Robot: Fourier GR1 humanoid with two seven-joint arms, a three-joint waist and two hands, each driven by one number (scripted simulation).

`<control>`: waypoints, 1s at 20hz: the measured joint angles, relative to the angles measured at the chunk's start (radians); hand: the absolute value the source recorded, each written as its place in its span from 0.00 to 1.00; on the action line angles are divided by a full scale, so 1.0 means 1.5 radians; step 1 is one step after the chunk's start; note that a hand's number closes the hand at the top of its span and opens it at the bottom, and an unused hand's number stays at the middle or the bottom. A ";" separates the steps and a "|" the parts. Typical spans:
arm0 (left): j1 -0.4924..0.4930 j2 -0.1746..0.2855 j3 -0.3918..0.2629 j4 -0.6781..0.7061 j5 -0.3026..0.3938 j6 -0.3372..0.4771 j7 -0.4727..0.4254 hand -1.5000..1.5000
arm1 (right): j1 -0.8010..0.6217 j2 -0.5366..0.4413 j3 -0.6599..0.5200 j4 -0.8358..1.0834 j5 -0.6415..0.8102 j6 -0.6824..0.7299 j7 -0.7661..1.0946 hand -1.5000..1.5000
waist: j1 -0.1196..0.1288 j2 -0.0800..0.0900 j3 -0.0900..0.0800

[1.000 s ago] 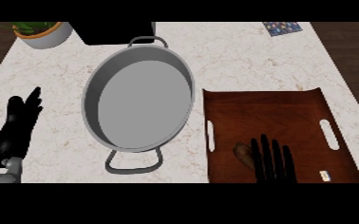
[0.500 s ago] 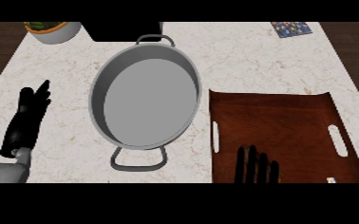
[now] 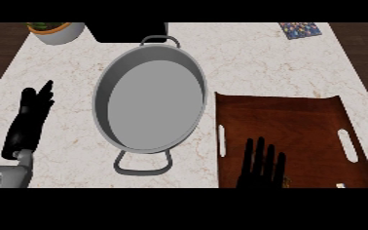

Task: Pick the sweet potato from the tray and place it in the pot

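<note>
Two hands, both flat-fingered and holding nothing: the right hand [image 3: 260, 169] lies over the tray's [image 3: 287, 117] near edge, so the sweet potato must be under it, can't really tell. The left hand [image 3: 27, 122] rests by the counter's left edge. The pot [image 3: 105, 97] stands just left of the tray.

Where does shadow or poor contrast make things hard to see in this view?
Head view: even light, no glare on the pot; its left inner wall is shaded darker; the black right hand barely stands out against the dark tray.
</note>
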 measured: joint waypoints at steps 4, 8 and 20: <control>0.000 -0.017 0.011 0.007 -0.018 -0.005 -0.006 0.50 | -0.022 -0.008 -0.042 0.022 -0.026 -0.011 -0.014 0.00 | 0.000 0.000 0.000; -0.008 -0.029 0.026 0.022 -0.031 -0.015 -0.013 0.50 | -0.050 -0.010 -0.069 0.073 -0.037 -0.044 -0.021 0.00 | 0.000 0.000 0.000; -0.001 -0.050 0.058 0.000 -0.059 -0.047 -0.003 0.50 | -0.077 -0.010 -0.127 0.101 -0.063 -0.047 -0.020 0.00 | 0.000 -0.002 -0.002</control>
